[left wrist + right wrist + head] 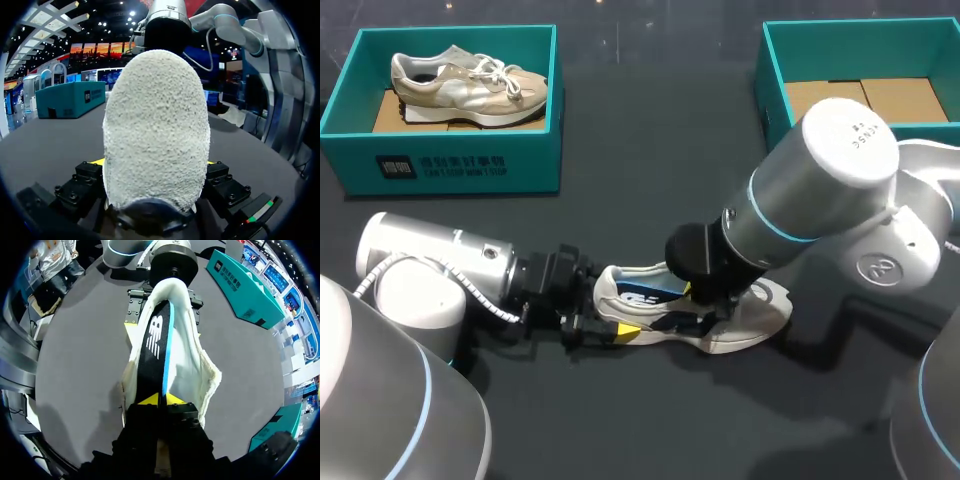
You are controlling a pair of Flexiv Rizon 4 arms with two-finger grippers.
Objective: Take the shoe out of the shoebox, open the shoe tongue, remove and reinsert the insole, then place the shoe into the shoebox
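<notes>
A white shoe [750, 320] sits upright in the middle of the dark table. My left gripper [610, 305] comes in from the left and is shut on its heel. In the left wrist view the rough white heel [156, 130] fills the space between the fingers. A black insole [155, 340] with a blue edge lies inside the shoe's opening [192, 355]. My right gripper [162, 399] is shut on the near end of the insole, its yellow tips pinching it. In the head view the right gripper [705, 300] sits over the shoe's mouth.
A teal shoebox [460, 165] at the back left holds a beige shoe [470, 85]. A second teal shoebox [775, 80] stands at the back right, showing only its cardboard floor. Both arms crowd the table's middle.
</notes>
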